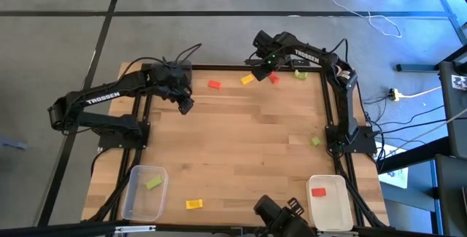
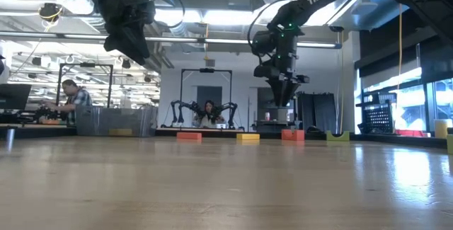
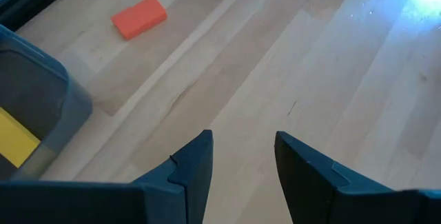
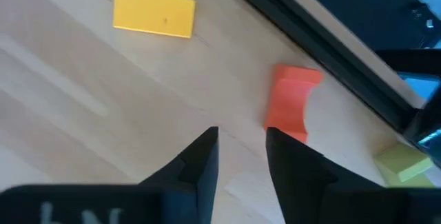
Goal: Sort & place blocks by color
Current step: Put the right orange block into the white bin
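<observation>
Nearest thing: the right tool [image 4: 240, 156], seen from its own wrist, its two dark fingers parted by a narrow gap with nothing between them.
Red block under it: a notched red block [image 4: 289, 103] lies on the desk [image 1: 241, 142] just beyond the fingertips, not touched as far as I can tell.
Landmark: that red block [image 1: 273, 78], at the desk's far edge.
Right tool, place: hanging just above the landmark [image 2: 283, 88], pointing down at it.
Beside the landmark: a yellow block [image 1: 248, 79] just to one side, a light green block [image 1: 300, 74] just to the other; a second red block [image 1: 214, 84] sits further along the same far edge, toward the left arm.
Left tool: raised above the desk [image 1: 185, 104], well apart from the landmark, fingers spread with nothing held [image 3: 241, 165]; the second red block [image 3: 138, 16] is the nearest piece to it.
Done so far: a green block [image 1: 152, 183] lies in the clear bin [image 1: 131, 202] at the near left corner, and a red block [image 1: 318, 191] in the white bin [image 1: 337, 209] at the near right corner, both far from the landmark, and a yellow block in a third bin at the far left corner.
Left to do: the four blocks at the far edge, another green block [image 1: 315, 141] near the right arm's base, and a yellow block [image 1: 193, 204] just beside the clear bin, all loose on the desk.
Judgement: early; three pieces binned, six out. Next is probably the landmark, bound for the white bin.
Third bin: a yellow shape behind a dark wall in the left wrist view.
</observation>
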